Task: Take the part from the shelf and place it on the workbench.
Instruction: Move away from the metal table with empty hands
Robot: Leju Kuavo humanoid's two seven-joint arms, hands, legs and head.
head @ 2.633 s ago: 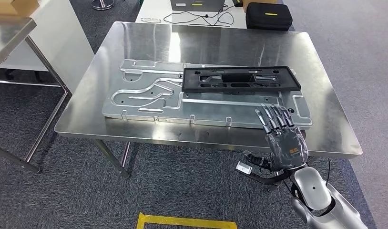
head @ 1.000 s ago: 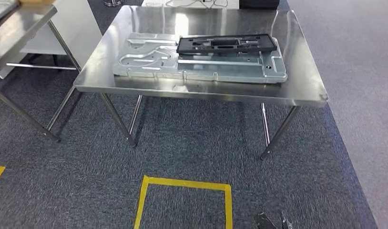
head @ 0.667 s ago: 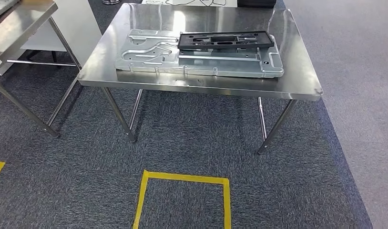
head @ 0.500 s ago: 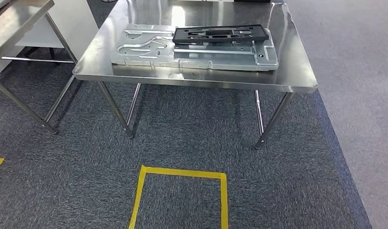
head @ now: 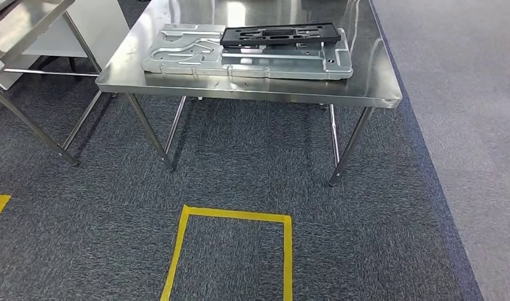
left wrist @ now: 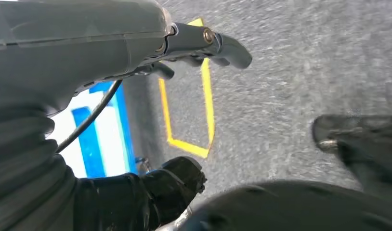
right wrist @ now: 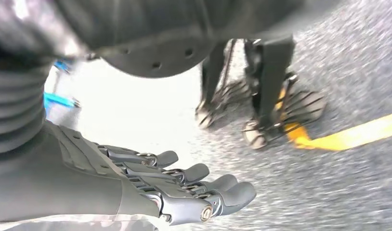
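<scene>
Black part (head: 279, 34) on workbench (head: 365, 94) (far edge cropped), right hand (right wrist: 150, 187) empty

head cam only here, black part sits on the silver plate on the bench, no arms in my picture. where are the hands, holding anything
Observer: The right hand hangs over the grey carpet, fingers stretched out and holding nothing.
Operator: and the left
Observer: The left hand also hangs toward the floor; nothing shows in it, though I cannot tell how its fingers lie.
Operator: anything near it i should know about
Observer: A corner of yellow floor tape lies on the carpet beneath the left hand, next to a blue and white object on the floor.
</scene>
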